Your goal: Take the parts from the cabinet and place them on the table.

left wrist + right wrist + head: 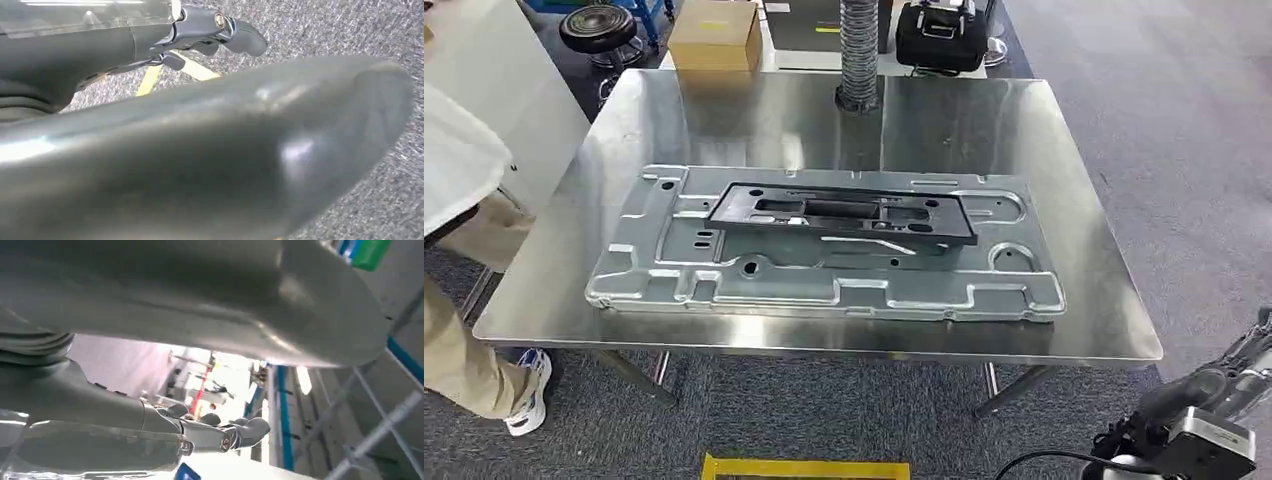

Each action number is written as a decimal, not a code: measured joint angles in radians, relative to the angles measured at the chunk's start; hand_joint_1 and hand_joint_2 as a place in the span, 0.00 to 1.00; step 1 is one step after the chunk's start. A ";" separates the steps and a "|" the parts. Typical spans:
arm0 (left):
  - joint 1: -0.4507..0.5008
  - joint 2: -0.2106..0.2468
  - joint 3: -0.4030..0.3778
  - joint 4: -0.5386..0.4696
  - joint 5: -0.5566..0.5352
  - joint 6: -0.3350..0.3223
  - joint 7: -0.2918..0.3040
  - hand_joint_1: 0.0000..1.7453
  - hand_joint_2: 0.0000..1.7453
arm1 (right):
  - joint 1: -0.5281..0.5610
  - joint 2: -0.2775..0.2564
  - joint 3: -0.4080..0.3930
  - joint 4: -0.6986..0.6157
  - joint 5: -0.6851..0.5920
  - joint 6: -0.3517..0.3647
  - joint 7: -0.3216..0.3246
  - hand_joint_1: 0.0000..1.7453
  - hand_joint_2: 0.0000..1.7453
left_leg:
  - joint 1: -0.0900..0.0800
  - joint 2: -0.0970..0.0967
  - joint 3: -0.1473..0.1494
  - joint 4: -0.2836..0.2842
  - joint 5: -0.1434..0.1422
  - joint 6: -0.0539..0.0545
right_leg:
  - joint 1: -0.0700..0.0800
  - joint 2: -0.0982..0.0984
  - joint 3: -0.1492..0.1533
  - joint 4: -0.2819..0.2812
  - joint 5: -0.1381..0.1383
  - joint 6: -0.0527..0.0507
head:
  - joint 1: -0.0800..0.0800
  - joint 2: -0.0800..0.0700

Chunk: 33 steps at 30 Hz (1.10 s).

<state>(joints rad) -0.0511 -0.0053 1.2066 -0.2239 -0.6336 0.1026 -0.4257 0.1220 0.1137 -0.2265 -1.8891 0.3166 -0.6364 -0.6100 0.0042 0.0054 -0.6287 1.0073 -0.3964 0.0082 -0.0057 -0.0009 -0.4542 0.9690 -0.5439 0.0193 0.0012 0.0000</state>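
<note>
With the grey stamped panel (824, 245) and the black bracket (844, 212) on it already on the worktop (1074, 180), well ahead of the left hand (220, 30) and right hand (220, 432), both empty with fingers loosely apart, the next move looks like returning to the cabinet.

two parts stacked on the table (1064, 200)
black bracket (844, 212) lies on top of the metal panel (824, 275), which lies flat at table centre. behind the table: box (715, 35) left, hose (858, 50) middle, bag (941, 35) right. person (459, 250) at left edge.
</note>
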 joint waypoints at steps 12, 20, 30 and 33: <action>0.002 -0.013 0.016 0.000 -0.024 -0.034 -0.018 0.00 0.00 | 0.034 0.051 -0.180 0.262 0.041 0.187 -0.014 0.00 0.00 | 0.008 -0.002 -0.006 0.258 -0.135 -0.036 | 0.002 -0.007 -0.137 0.012 0.124 -0.040 | -0.004 0.000; -0.008 -0.023 0.023 -0.002 -0.048 -0.040 -0.019 0.00 0.00 | -0.039 0.063 -0.366 0.643 0.102 0.255 -0.067 0.00 0.00 | 0.002 0.001 0.167 -0.038 -0.111 0.014 | -0.002 -0.005 -0.180 0.032 0.165 0.005 | -0.011 0.000; -0.011 -0.034 0.036 -0.002 -0.063 -0.055 -0.037 0.00 0.00 | -0.149 -0.019 -0.530 1.263 0.198 0.215 -0.033 0.00 0.00 | -0.004 0.004 0.019 -0.011 -0.006 0.015 | -0.006 -0.003 -0.008 0.054 0.025 0.006 | -0.003 0.000; -0.012 -0.036 0.040 -0.002 -0.069 -0.056 -0.042 0.00 0.00 | -0.156 -0.046 -0.550 1.400 0.215 0.277 0.026 0.00 0.00 | -0.004 0.006 0.015 -0.011 0.018 -0.003 | 0.006 -0.003 0.017 -0.009 0.008 -0.012 | 0.002 0.000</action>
<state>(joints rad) -0.0630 -0.0416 1.2463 -0.2262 -0.7031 0.0469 -0.4677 -0.0337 0.0675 -0.7763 -0.4892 0.5318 -0.3596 -0.5839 0.0000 0.0111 -0.6141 0.9959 -0.3787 0.0050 0.0006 -0.0037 -0.4376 0.9598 -0.5360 0.0071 0.0035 0.0000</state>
